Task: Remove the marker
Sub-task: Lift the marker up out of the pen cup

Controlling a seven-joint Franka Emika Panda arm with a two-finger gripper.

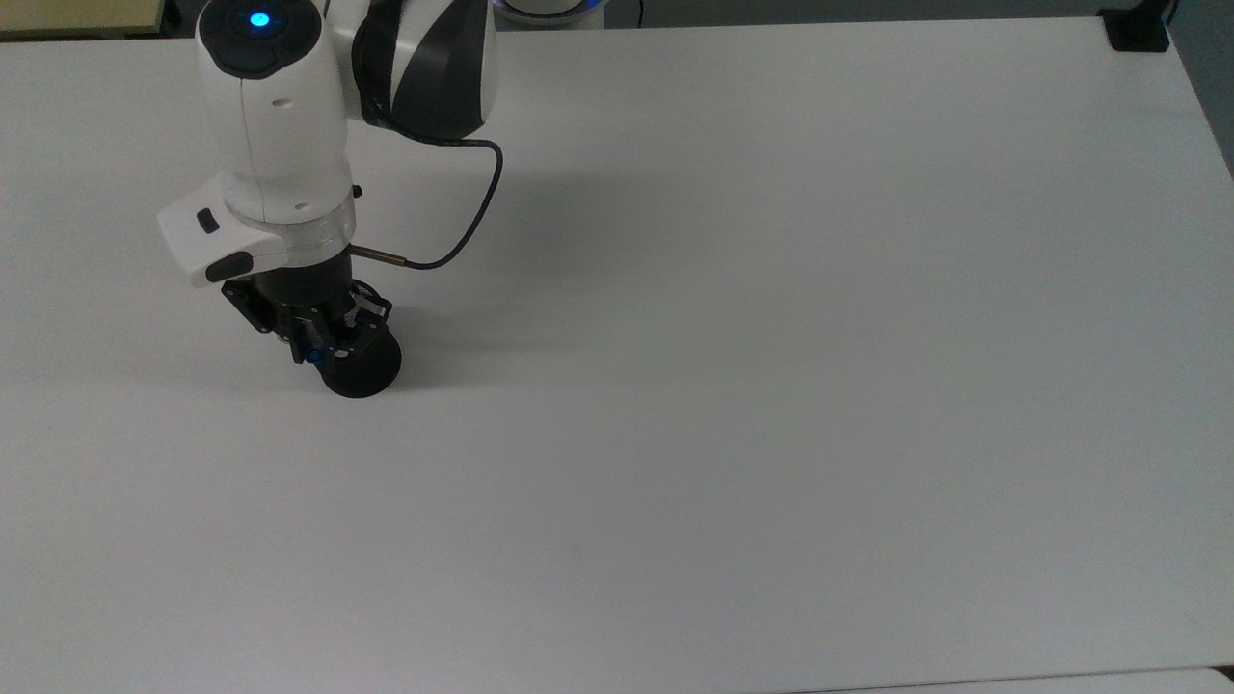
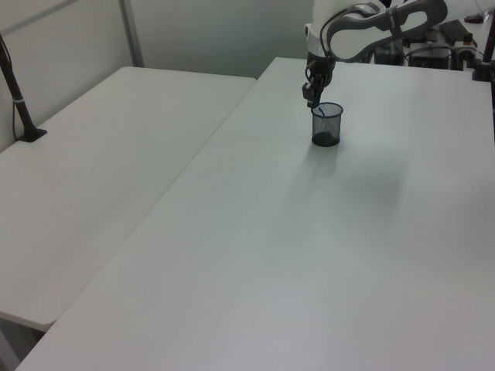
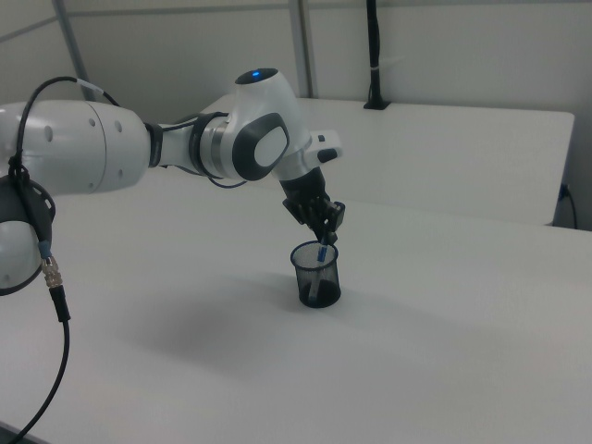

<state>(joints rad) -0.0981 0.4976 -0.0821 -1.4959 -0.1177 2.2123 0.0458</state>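
Gripper (image 3: 326, 237) sits on the marker (image 3: 321, 252) top in the cup (image 3: 316, 277); fingers look closed on it, probably. I'd pull straight up along its tilt, clear of the rim.

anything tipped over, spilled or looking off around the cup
Nothing stands out. The black mesh cup stands upright on the white table, the marker leans inside it, and the gripper is at the marker's top end.

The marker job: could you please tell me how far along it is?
Done: the hand is at the marker top, above the black mesh cup. In hand: gripping its blue cap; whether the grip is closed is unclear. Left: lifting the marker out, since it is in the cup.
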